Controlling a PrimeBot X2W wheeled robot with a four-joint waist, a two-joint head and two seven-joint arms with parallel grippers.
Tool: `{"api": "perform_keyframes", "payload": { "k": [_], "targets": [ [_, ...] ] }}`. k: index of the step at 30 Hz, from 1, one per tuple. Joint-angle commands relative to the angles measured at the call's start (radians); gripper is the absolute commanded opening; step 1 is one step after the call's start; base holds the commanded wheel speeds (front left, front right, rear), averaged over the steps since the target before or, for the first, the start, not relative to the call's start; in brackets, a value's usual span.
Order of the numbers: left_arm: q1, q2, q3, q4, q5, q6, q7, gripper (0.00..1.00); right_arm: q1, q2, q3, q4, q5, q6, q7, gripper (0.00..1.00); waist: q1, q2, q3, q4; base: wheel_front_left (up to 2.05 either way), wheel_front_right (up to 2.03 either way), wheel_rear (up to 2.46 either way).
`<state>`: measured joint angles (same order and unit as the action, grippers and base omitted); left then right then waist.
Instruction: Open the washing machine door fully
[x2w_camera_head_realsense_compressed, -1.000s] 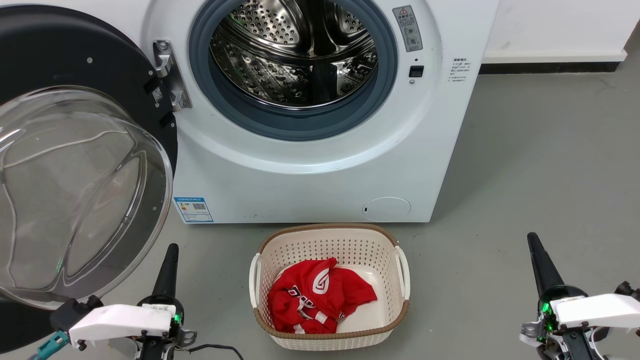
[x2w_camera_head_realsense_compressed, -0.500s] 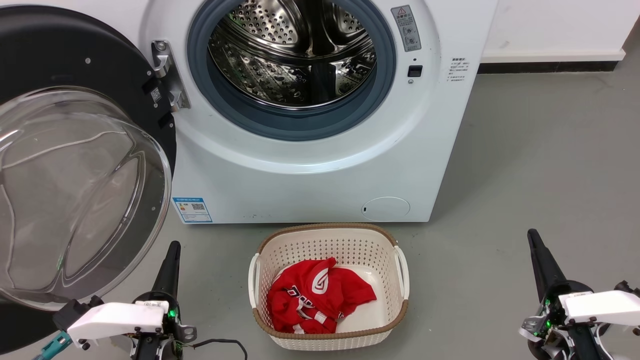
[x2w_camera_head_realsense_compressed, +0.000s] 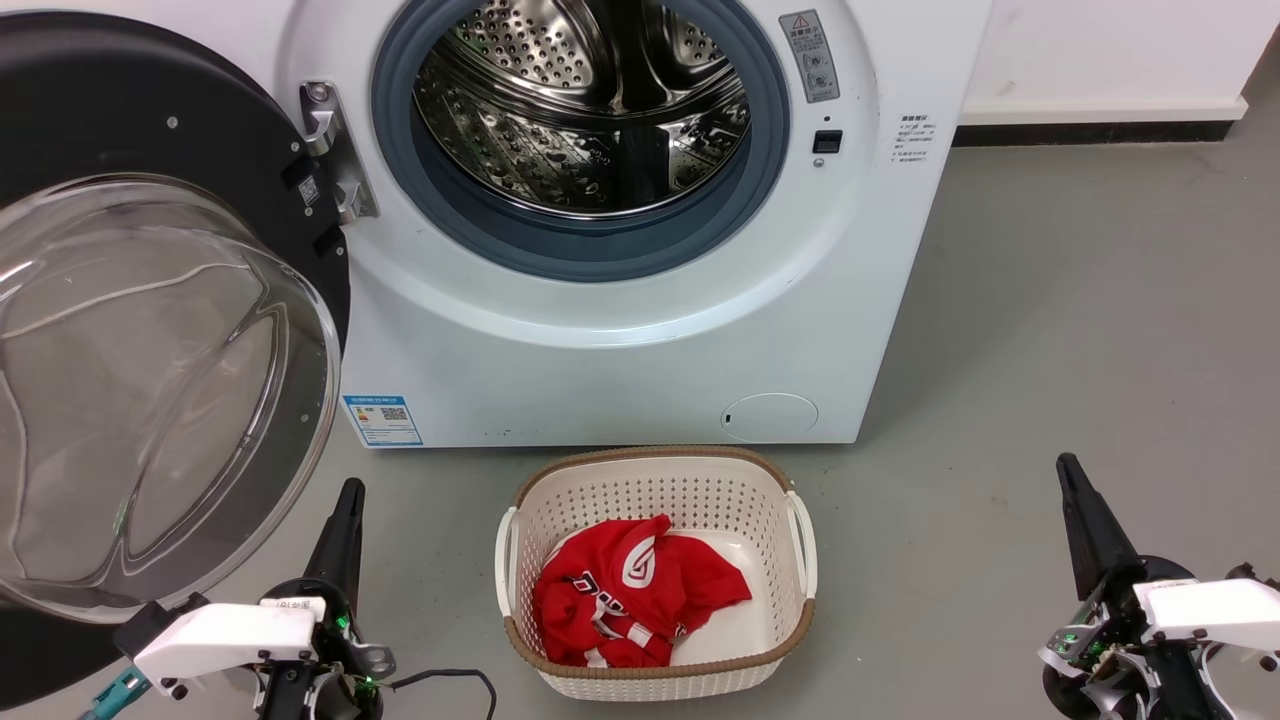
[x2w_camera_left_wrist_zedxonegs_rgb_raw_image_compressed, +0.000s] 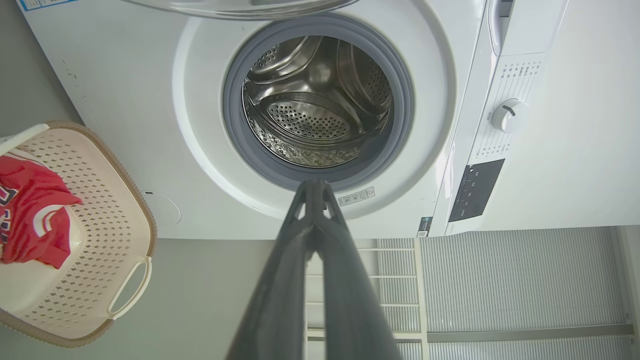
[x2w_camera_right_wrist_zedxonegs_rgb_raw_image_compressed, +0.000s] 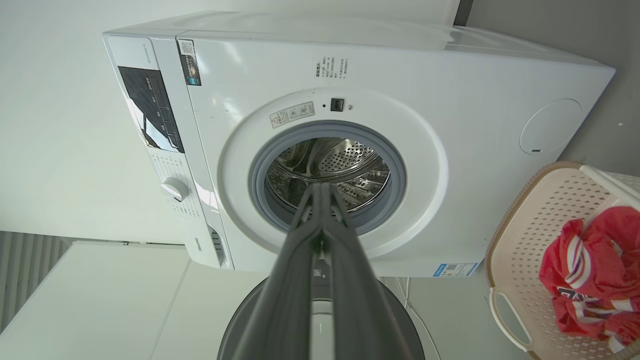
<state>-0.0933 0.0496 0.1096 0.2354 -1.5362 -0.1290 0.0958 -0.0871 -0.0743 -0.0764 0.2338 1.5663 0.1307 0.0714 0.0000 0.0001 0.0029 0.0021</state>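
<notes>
The washing machine door (x2w_camera_head_realsense_compressed: 120, 110), a black disc with a bulging clear glass bowl, stands swung out to the left of the white machine (x2w_camera_head_realsense_compressed: 600, 330) on its hinge (x2w_camera_head_realsense_compressed: 335, 150). The steel drum (x2w_camera_head_realsense_compressed: 585, 100) lies exposed behind its grey ring. My left gripper (x2w_camera_head_realsense_compressed: 350, 492) is shut and empty, held in the air above the floor, just right of the door's lower rim and apart from it. My right gripper (x2w_camera_head_realsense_compressed: 1068, 468) is shut at the lower right, far from the machine. Both wrist views look along shut fingers (x2w_camera_left_wrist_zedxonegs_rgb_raw_image_compressed: 312, 187) (x2w_camera_right_wrist_zedxonegs_rgb_raw_image_compressed: 322, 189) towards the drum. The door's edge (x2w_camera_left_wrist_zedxonegs_rgb_raw_image_compressed: 240, 7) (x2w_camera_right_wrist_zedxonegs_rgb_raw_image_compressed: 397, 320) borders both views.
A cream perforated basket (x2w_camera_head_realsense_compressed: 790, 480) holding a red garment (x2w_camera_head_realsense_compressed: 630, 590) sits on the grey floor in front of the machine, between my arms. A white wall and dark skirting (x2w_camera_head_realsense_compressed: 1090, 132) run behind at the right. A cable (x2w_camera_head_realsense_compressed: 450, 680) trails by my left wrist.
The whole picture has drifted a little to the left, so the camera moved. Both grippers stay shut with only small shifts. The door stands as before.
</notes>
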Motion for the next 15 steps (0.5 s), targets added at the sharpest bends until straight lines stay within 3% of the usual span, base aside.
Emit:
{"api": "perform_keyframes", "payload": {
  "k": [1,15],
  "targets": [
    [-0.018,0.001,0.005,0.005,-0.025,-0.003,0.008,0.00,-0.021,0.001,-0.003,0.004,0.023,0.000,0.009,0.00,0.0000,-0.0001,0.000,0.000,0.00,0.00,0.00],
    [-0.021,0.001,0.007,0.012,-0.077,-0.003,0.022,0.00,-0.025,0.005,-0.010,0.011,0.069,0.000,0.024,0.00,0.0000,-0.0001,0.000,-0.002,0.00,0.00,0.00]
  ]
}}
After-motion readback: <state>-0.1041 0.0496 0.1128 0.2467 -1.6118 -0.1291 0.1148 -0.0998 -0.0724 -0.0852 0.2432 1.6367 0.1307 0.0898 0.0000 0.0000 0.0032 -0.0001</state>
